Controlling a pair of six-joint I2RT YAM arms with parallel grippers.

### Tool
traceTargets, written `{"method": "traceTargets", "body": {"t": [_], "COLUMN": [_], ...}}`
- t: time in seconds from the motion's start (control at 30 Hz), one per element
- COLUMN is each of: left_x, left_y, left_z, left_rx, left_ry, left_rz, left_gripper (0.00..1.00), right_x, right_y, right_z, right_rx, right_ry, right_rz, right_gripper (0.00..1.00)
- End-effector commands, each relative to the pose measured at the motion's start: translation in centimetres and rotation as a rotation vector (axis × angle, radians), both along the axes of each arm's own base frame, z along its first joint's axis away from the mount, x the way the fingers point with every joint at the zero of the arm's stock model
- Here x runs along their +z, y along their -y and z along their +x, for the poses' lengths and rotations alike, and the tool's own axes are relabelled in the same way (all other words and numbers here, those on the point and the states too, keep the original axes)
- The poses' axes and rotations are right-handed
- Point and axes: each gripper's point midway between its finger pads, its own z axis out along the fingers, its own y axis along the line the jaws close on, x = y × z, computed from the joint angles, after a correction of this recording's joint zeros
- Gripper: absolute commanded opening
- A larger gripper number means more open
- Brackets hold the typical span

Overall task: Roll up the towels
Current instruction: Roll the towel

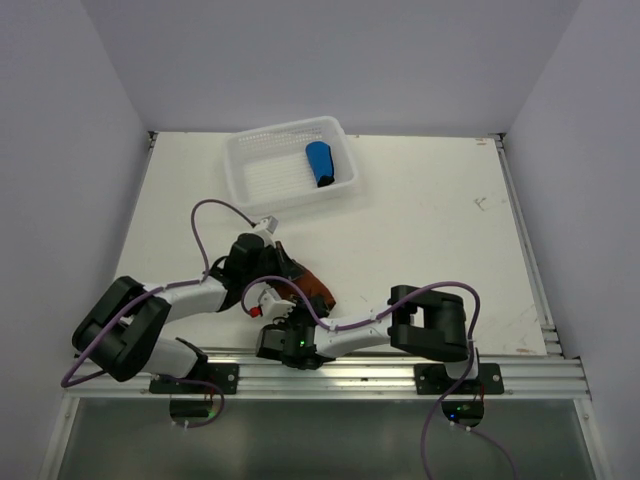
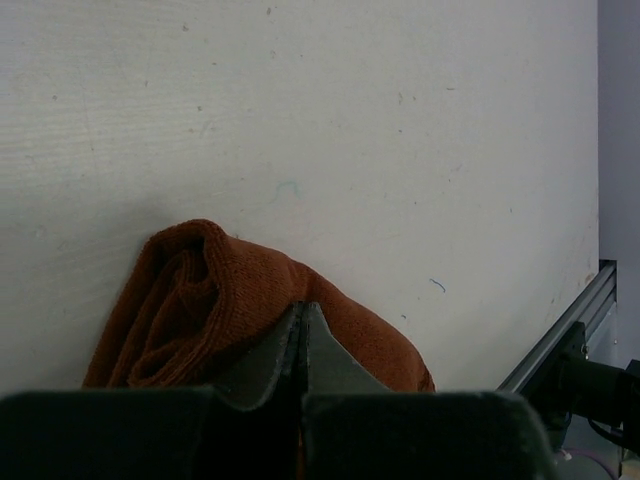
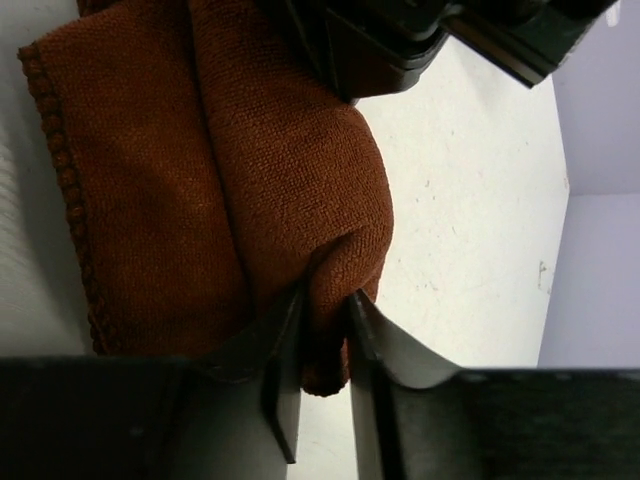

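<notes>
The white table (image 1: 430, 230) fills the view between plain pale walls. The left arm (image 1: 130, 325) and the right arm (image 1: 430, 320) both bend inward from their bases to meet over one spot near the front edge, left of centre.

The white mesh basket (image 1: 250, 160) sits at the far edge, turned at a slant. The blue towel (image 1: 320, 163) lies rolled inside it, against its right wall.

The brown towel (image 1: 312, 285) lies on the table between the two grippers, well apart from the basket. It is bunched into a thick, loose roll. The left wrist view shows coiled folds at one end, and the right wrist view shows a stitched hem along one side.

The left gripper (image 2: 303, 312) is fully closed, with its tips meeting and resting on top of the brown towel. Whether any cloth is caught between them I cannot tell.

The right gripper (image 3: 325, 295) comes at the brown towel from the near side. Its fingers (image 3: 390, 355) stand only narrowly apart, and a fold of the towel's end is nipped between them, with the cloth filling the gap.
</notes>
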Motion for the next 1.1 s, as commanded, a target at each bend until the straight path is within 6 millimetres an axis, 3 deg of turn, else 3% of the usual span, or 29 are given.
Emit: {"method": "traceTargets", "body": {"t": [0.0, 0.13, 0.33, 0.6, 0.67, 0.7, 0.77, 0.8, 0.9, 1.07], "left_x": [-2.4, -3.4, -4.7, -5.3, -5.3, -5.4, -5.5, -5.5, -5.7, -5.5], "left_y": [-1.2, -2.3, -3.1, -3.5, -3.5, -3.5, -3.6, -3.6, -3.9, -4.0], "left_z": [-1.1, -1.9, -2.8, -3.5, -3.6, -3.7, -3.8, -3.9, -4.1, -4.2], "left_rx": [0.031, 0.055, 0.072, 0.082, 0.083, 0.084, 0.086, 0.086, 0.089, 0.097], "left_ry": [-0.045, -0.063, -0.088, -0.108, -0.108, -0.11, -0.114, -0.114, -0.117, -0.107], "left_rz": [0.061, 0.083, 0.103, 0.1, 0.096, 0.096, 0.096, 0.096, 0.1, 0.092], "left_gripper": [0.0, 0.0, 0.0, 0.0, 0.0, 0.0, 0.0, 0.0, 0.0, 0.0], "right_x": [0.8, 1.7, 3.4, 6.9, 6.1, 7.1, 5.3, 5.4, 5.1, 4.3], "right_y": [-1.0, -1.0, -1.0, -0.5, -0.4, -0.4, -0.5, -0.3, -0.7, -0.9], "right_z": [-0.6, -1.0, -1.2, -1.5, -1.9, -1.1, -1.6, -0.1, 0.6, 1.8], "right_rx": [-0.004, -0.013, -0.01, -0.002, 0.012, -0.008, 0.008, -0.023, -0.024, -0.033], "right_ry": [-0.044, -0.069, -0.09, -0.17, -0.259, -0.28, -0.425, -0.457, -0.634, -0.719], "right_rz": [0.127, 0.211, 0.298, 0.521, 0.583, 0.677, 0.744, 0.827, 1.032, 1.035], "right_gripper": [0.3, 0.46, 0.55, 0.58, 0.58, 0.58, 0.58, 0.58, 0.58, 0.6]}}
